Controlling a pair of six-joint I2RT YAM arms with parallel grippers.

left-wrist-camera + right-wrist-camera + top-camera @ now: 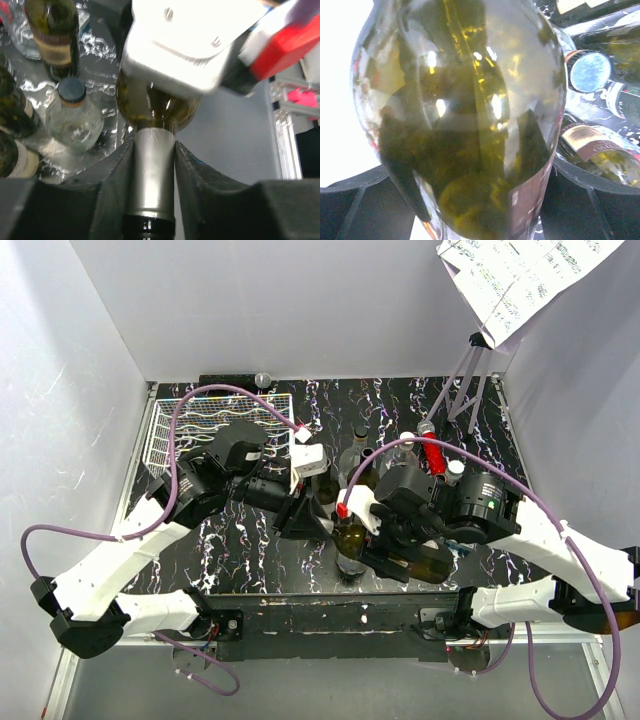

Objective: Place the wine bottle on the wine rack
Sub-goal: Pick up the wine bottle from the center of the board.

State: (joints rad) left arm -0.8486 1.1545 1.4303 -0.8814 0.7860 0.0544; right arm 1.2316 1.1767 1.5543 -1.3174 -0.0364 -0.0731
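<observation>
My left pincer (pixel 154 195) is pressed together on the silver-foiled neck of the olive-green glass wine bottle (pixel 152 170), one finger on each side of the foil. My right pincer (pixel 470 200) stands spread wide around the bottle's fat body. With the glass filling that wrist view, I cannot tell whether its pads press the glass or only flank it.

The bottle sits between my two arms over the middle of the black, white-veined table (pixel 250 560), among other standing bottles. The white wire wine rack (pixel 165 440) lies at the far left corner, well apart from the bottle and partly under my left arm.

I judge this to be the handover, with the neck grip just made and the carry not yet begun. Next, the right pincer must let go cleanly. Then my left arm must swing the bottle left, clear of its neighbours, and lay it sideways into a cradle.
</observation>
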